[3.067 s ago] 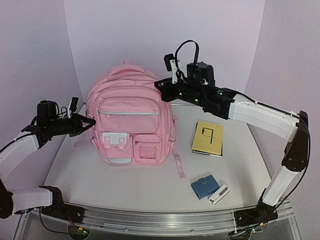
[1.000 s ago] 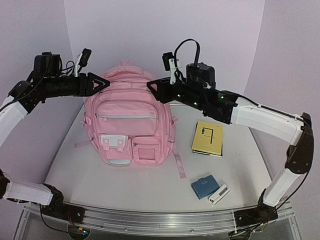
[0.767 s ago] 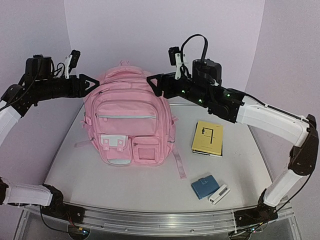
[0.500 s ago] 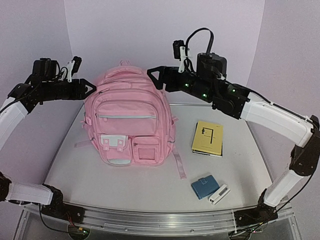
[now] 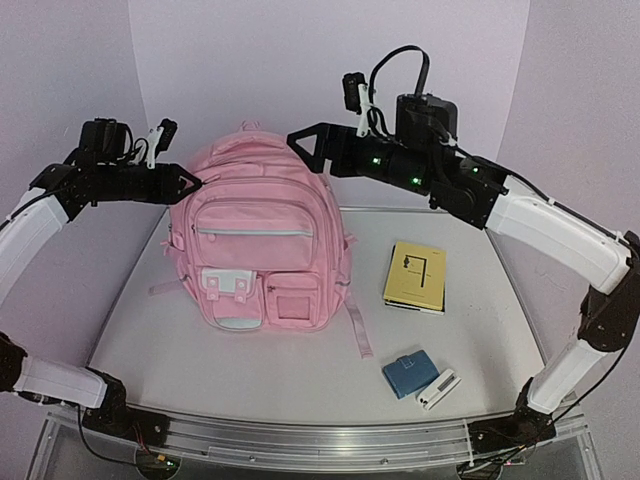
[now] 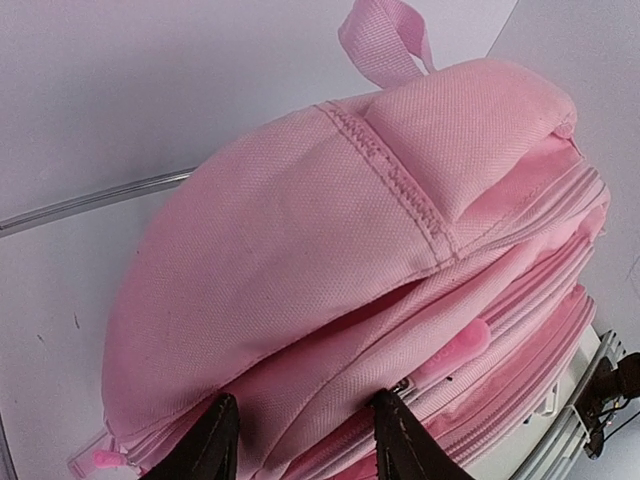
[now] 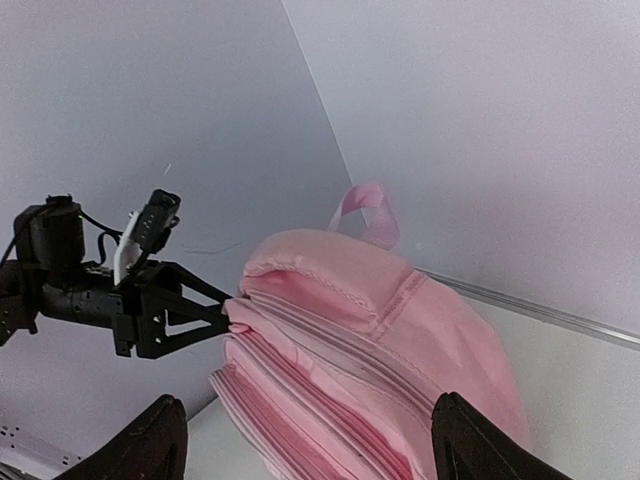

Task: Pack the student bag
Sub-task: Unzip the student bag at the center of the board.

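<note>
The student bag point(image 5: 262, 240) stands upright toward the back of the worktop point(image 5: 250, 370), still zipped. At its upper left corner the left claw point(image 5: 190, 182) has risen from the bag's side and narrowed. Its fingers point(image 6: 215, 445) remain apart astride a fold of fabric by the zip, and no firm pinch shows. The bag is coarse woven pink cloth with a domed top, ribbed zip tracks, a webbing handle point(image 6: 385, 40) and a soft pink zip pull point(image 6: 455, 350). The right claw point(image 5: 300, 140) has lifted off the top right corner and spread wide, holding nothing. Opening is probably only beginning. To the right lie a flat yellow book point(image 5: 415, 276), a blue pouch point(image 5: 407, 375) and a small white case point(image 5: 437, 388).
</note>
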